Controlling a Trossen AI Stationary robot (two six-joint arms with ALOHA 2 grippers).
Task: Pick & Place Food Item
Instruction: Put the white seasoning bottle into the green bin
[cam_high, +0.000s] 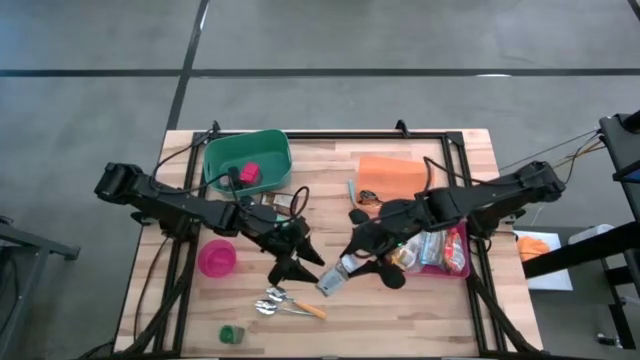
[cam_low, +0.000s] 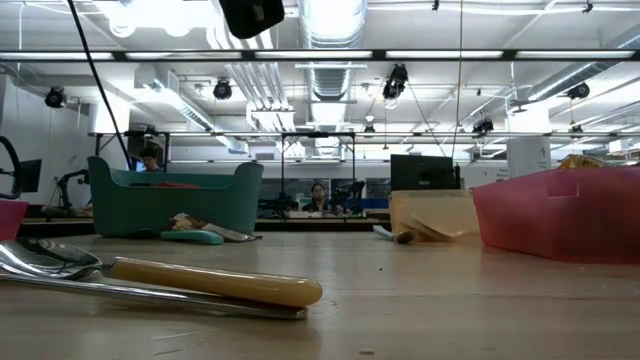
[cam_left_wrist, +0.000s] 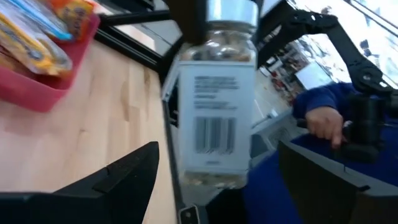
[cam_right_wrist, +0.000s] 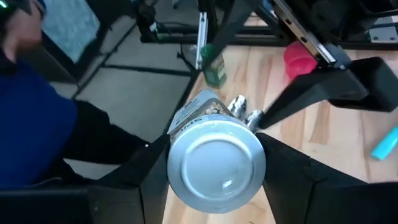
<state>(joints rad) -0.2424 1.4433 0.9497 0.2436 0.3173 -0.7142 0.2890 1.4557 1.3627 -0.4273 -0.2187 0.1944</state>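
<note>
Two dark, cable-strung jointed arms

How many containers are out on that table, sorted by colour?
Green bin: 1
Red tray: 1
Pink cup: 1
Small green-lidded jar: 1
Clear jar with silver lid, in the right gripper: 1
Orange container: 1
Total: 6
</note>
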